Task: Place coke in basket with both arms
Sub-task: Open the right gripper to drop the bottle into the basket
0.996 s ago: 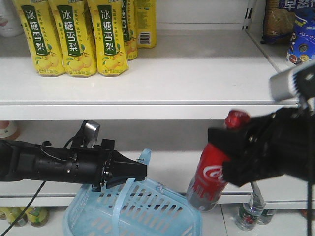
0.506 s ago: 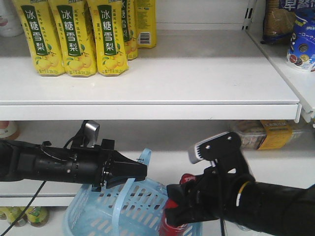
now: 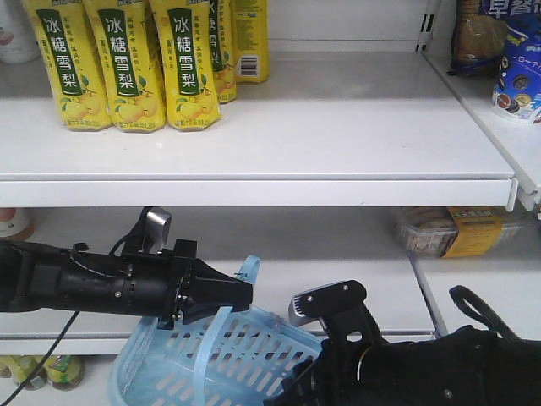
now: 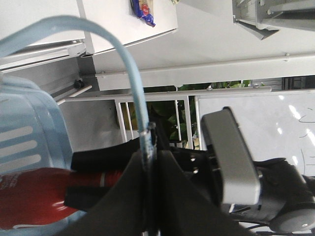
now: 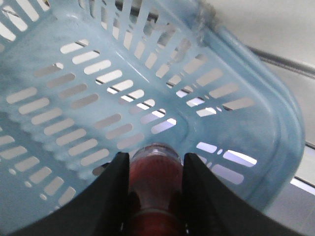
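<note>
Coke (image 5: 152,187) sits pinched in the right end effector (image 5: 153,172) inside the basket (image 5: 256,123); left end effector (image 4: 147,162) pinches the basket's handle (image 4: 133,88).

- The basket (image 3: 254,359) is pale blue, its walls patterned with rows of slots; its handle (image 4: 133,83) is the same blue.
- The coke (image 4: 34,194) is red with white lettering.
- Both arms are black; the left gripper (image 3: 228,296) carries a silver block at its 11 o'clock.
- The bottles (image 3: 127,63) on the shelf (image 3: 338,135) are yellow, with dark green labels and white characters.
- The shelf is white.
</note>
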Controlling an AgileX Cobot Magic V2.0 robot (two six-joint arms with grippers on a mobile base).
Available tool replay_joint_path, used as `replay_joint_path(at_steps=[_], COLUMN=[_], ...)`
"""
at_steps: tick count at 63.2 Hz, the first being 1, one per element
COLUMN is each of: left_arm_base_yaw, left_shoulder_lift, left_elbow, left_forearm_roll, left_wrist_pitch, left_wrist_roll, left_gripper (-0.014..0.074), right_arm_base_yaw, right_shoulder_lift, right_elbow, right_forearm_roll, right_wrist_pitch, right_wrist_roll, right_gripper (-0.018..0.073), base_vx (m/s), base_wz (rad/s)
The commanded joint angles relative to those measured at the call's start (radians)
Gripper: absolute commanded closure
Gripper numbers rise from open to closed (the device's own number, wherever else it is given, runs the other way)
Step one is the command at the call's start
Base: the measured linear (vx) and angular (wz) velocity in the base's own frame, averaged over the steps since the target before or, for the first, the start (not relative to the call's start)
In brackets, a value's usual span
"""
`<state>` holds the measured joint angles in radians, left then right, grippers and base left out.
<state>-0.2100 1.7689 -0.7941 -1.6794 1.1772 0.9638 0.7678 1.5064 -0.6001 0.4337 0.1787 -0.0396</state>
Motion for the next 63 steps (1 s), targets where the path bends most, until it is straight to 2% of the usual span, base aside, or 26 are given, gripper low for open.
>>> replay_joint_path(at_steps=[1, 17, 28, 37, 49, 63], left_arm_base_yaw=[-0.001, -0.001, -0.001, -0.001, -0.001, -0.001], left_shoulder_lift=[-0.05, -0.05, -0.05, -0.05, -0.05, -0.05], left_elbow=[-0.021, -0.021, -0.021, -0.021, -0.021, -0.021], left_forearm_roll=[-0.101, -0.1, -0.1, -0.1, -0.1, -0.1], left_wrist_pitch=[0.056, 0.056, 0.056, 0.056, 0.056, 0.056], left_wrist_roll=[0.038, 0.038, 0.038, 0.038, 0.038, 0.038], left_gripper=[0.0603, 0.0603, 0.0603, 0.0603, 0.0603, 0.0603], right_arm_base_yaw=[0.001, 0.001, -0.001, -0.025, -0.171, -0.375], right_shoulder_lift=[-0.029, -0.031, -0.072, -0.183, -0.368, -0.601], right_elbow=[-0.035, -0.035, -0.035, -0.035, -0.037, -0.037], right_forearm_roll=[0.008, 0.008, -0.008, -0.057, -0.149, -0.368], right_wrist_pitch=[-0.027, -0.017, 0.018, 0.046, 0.148, 0.206], right_wrist_roll=[-0.011, -0.01, -0.011, -0.011, -0.011, -0.007], right_gripper=[0.0321, 0.0165, 0.0154, 0.0154, 0.0154, 0.0154], base_vx=[0.0, 0.0, 0.0, 0.0, 0.0, 0.0], base_wz=[0.0, 0.0, 0.0, 0.0, 0.0, 0.0])
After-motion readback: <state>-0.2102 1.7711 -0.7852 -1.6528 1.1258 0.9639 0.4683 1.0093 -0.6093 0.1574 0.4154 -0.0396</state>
